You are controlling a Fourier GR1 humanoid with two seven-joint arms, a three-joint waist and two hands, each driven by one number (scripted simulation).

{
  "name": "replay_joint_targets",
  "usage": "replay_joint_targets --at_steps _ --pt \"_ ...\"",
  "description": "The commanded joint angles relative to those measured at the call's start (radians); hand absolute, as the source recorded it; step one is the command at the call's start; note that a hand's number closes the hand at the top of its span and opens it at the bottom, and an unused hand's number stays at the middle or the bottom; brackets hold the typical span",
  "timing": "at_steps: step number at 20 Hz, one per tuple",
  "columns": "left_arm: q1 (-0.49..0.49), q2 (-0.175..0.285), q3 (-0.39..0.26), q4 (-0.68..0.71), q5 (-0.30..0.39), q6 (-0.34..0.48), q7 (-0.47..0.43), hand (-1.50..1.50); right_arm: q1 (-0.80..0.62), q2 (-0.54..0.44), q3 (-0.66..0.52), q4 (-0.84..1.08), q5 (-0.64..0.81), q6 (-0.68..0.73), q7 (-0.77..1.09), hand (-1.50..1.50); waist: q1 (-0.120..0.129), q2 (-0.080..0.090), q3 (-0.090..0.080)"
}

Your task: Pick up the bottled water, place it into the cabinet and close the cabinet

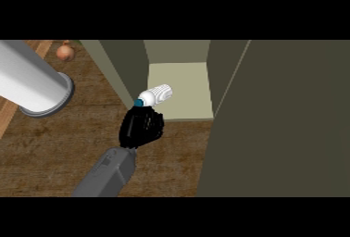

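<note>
- Wooden counter [61, 139] fills the head view; an onion [65, 51] sits at its far left, and the open cabinet [126, 69] stands ahead.
- A pale grey cylinder [34, 83] with a flanged end slants in from the upper left. I can't say what it is.
- My left hand [142, 126] is curled round the cap end of the bottled water [157, 94]. The white ribbed body points up and away, tilted toward the opening.
- The bottle hangs at the front left corner of the pale shelf floor [184, 83], just beside the cabinet's left wall and seemingly not set down yet.
- The door [287, 115] stands swung wide on the right.
- The right hand shows nowhere.
- Step in hand, as I read it: carry the bottle inside.
- To do it well, I'd shift right, away from the left wall, push deeper over the shelf, stand the bottle upright, then uncurl.
- I'd back straight out before touching the door.
</note>
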Motion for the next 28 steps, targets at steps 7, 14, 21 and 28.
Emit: replay_joint_targets --at_steps 7,14,21,28 --pt "-0.178 -0.032 -0.097 -0.081 0.078 0.200 0.148 1.50 0.048 0.028 -0.179 -0.002 -0.259 0.129 -0.019 -1.50 -0.003 0.001 -0.001" --pt "-0.333 -0.032 -0.137 0.052 0.177 0.277 0.123 1.50 0.040 0.020 -0.318 0.082 -0.394 0.238 -0.070 -1.50 -0.034 0.008 -0.002" --pt "-0.564 -0.032 -0.163 0.145 0.263 0.446 0.237 1.50 0.015 -0.033 -0.435 0.121 -0.510 0.295 -0.039 -1.50 -0.049 0.010 -0.002" --pt "-0.591 -0.032 -0.223 0.302 0.325 0.485 0.160 1.50 0.008 -0.056 -0.480 0.169 -0.576 0.361 -0.049 -1.50 -0.076 0.021 -0.002"
